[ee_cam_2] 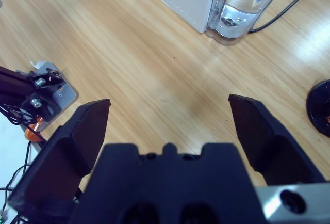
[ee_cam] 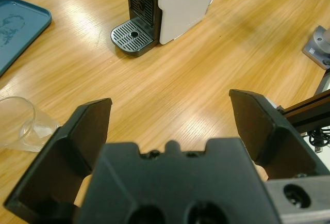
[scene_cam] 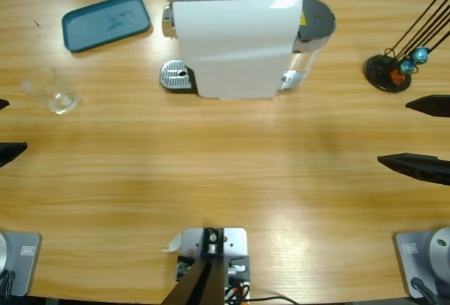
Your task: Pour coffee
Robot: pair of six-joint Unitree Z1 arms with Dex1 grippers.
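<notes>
A clear empty glass [scene_cam: 53,92] stands at the table's left, just ahead and to the left of my left gripper [scene_cam: 14,125]; in the left wrist view the glass [ee_cam: 20,123] sits beside the left jaw. No coffee shows anywhere. The white coffee machine [scene_cam: 232,38] stands at the back middle, its metal drip tray [scene_cam: 176,75] bare. My left gripper [ee_cam: 170,100] is open with nothing in it. At the right edge my right gripper [scene_cam: 392,132] is also open and holds nothing; the right wrist view shows that gripper [ee_cam_2: 169,100] over bare wood.
A teal tray [scene_cam: 105,22] lies at the back left. A black stand [scene_cam: 388,73] with thin rods and small coloured pieces is at the back right. The machine's clear water tank [ee_cam_2: 242,7] faces the right arm, a cable trailing from it.
</notes>
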